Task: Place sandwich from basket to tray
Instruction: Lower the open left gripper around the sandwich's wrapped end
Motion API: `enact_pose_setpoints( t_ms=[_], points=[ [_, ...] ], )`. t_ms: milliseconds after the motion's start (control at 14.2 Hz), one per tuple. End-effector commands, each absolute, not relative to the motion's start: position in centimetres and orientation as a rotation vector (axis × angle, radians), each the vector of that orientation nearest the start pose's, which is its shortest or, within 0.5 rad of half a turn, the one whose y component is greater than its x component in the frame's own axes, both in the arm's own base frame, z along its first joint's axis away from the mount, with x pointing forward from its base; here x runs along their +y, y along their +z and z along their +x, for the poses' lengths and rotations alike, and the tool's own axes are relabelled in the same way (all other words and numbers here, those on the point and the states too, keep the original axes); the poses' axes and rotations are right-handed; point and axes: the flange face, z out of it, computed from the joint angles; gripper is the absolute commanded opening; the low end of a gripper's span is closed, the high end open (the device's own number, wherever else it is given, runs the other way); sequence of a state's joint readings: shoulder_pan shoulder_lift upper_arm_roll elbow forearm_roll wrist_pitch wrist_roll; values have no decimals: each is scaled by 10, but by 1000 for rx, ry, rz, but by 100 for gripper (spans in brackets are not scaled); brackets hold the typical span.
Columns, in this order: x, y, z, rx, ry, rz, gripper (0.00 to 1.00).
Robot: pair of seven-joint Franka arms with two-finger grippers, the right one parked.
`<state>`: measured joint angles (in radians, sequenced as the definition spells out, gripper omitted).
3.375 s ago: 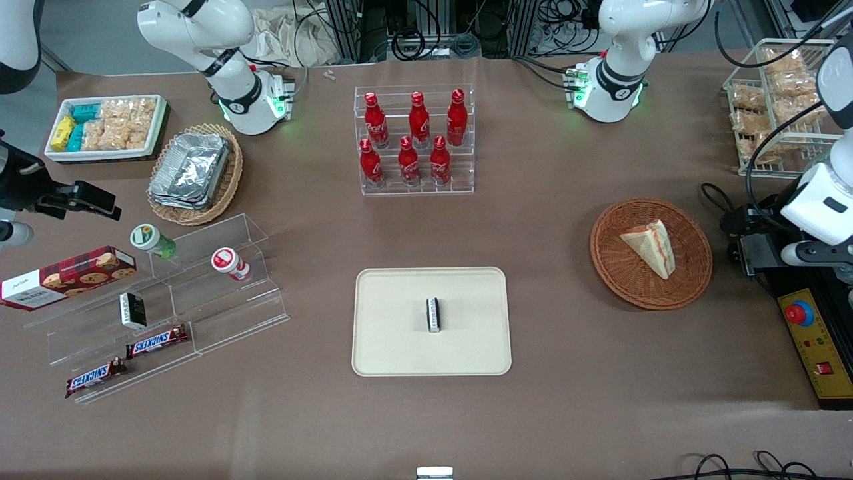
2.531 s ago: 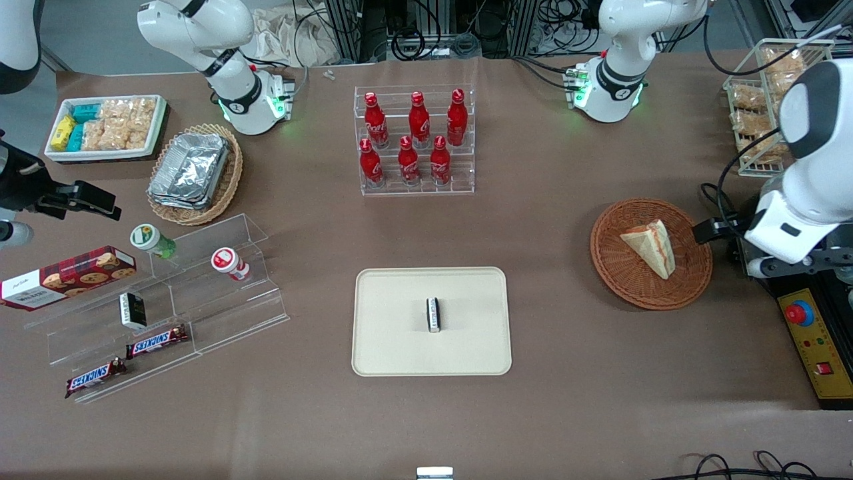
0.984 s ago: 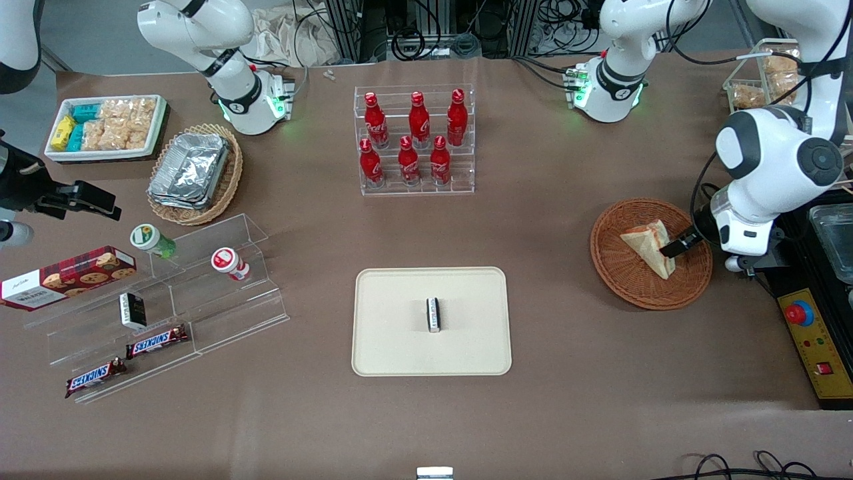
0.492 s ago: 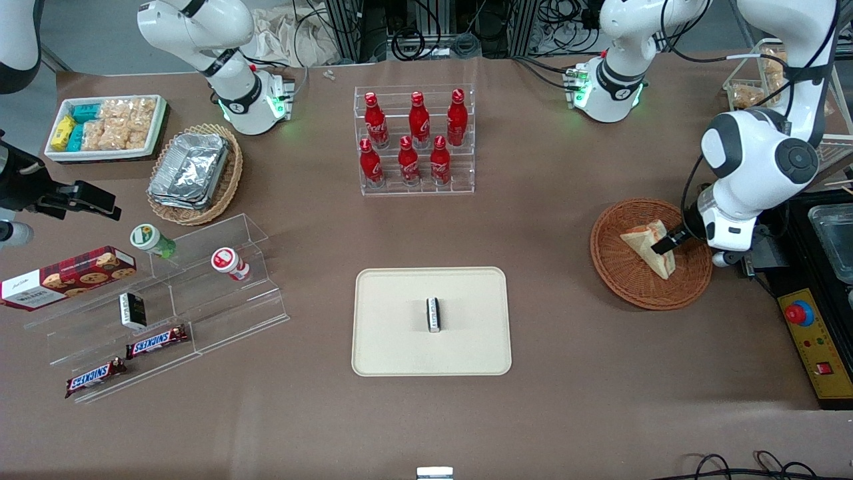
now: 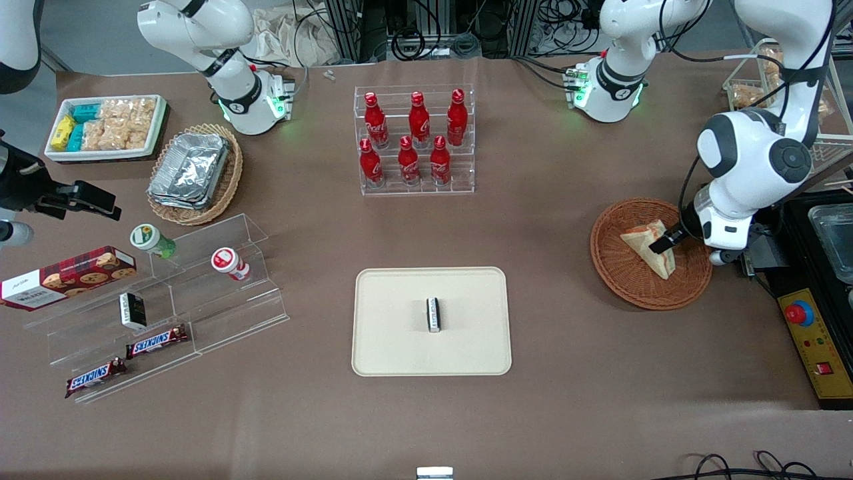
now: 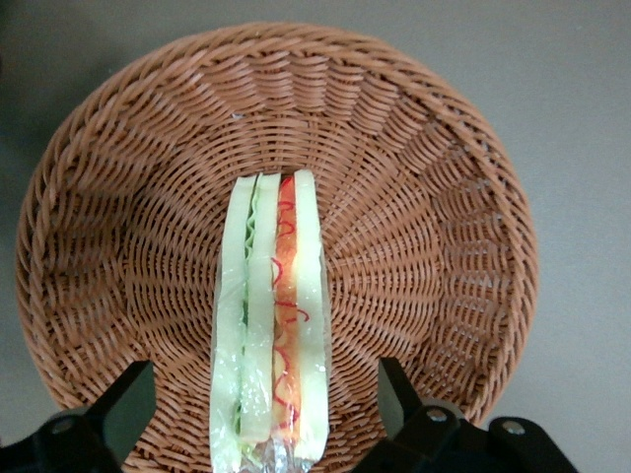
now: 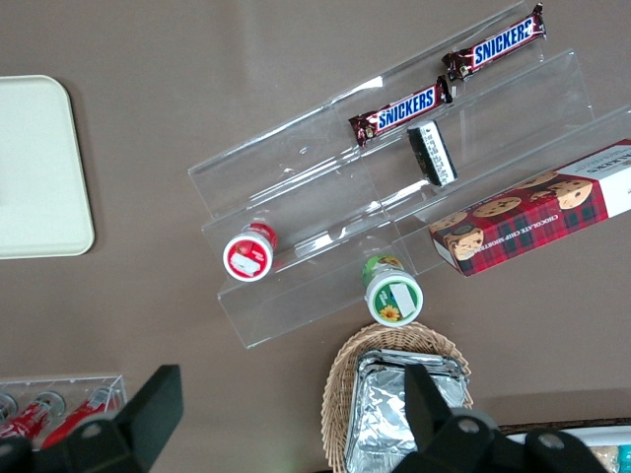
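Hovering over the basket (image 5: 651,254), the pincer (image 6: 261,399) has its fingers (image 6: 123,389) spread wide apart, one on each side of the sandwich (image 6: 269,320), and neither one touches the bread. In the front view the pincer (image 5: 662,243) sits right above the wedge, at the edge of it that faces the working arm's end of the tabletop (image 5: 573,400).

The sandwich (image 5: 650,247) lies in the middle of the reddish-brown woven basket (image 6: 434,197), standing on its side so the wrist camera looks straight down on the cut edge: pale bread slices with a green layer between two of them and a red and orange layer between the next two. It looks wrapped in clear film that bunches at the end closest to the pincer.

The basket rests on the brown tabletop toward the working arm's end. The beige tray (image 5: 393,347) lies well apart from it, near the middle of the tabletop and nearer to the front camera. A small dark packet (image 5: 434,314) sits at the tray's centre.

Farther from the camera than the tray stands a clear stepped rack of red bottles (image 5: 413,143). Toward the parked arm's end there is a clear tiered stand (image 5: 200,293) with Snickers bars (image 5: 156,343), a cookie box (image 5: 66,277), a tan wicker basket of foil trays (image 5: 193,172), and a white bin of snack packets (image 5: 106,127).
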<state>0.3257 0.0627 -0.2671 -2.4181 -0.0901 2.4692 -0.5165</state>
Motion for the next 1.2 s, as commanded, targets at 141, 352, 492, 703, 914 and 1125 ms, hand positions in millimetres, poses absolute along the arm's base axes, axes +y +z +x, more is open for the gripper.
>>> enact_pose_setpoints(
  t_ms=[141,352,492,703,914,1125],
  points=[
    [16,266,482,-1148,63,-3004,100],
    [15,258,481,-1158,69,-3002,100],
    [15,241,473,-1161,58,-3002,100],
    [15,224,470,-1141,20,-3017,97],
    [15,227,473,-1079,2,-3028,0],
    [14,233,475,-1005,-25,-3023,0]
  ],
)
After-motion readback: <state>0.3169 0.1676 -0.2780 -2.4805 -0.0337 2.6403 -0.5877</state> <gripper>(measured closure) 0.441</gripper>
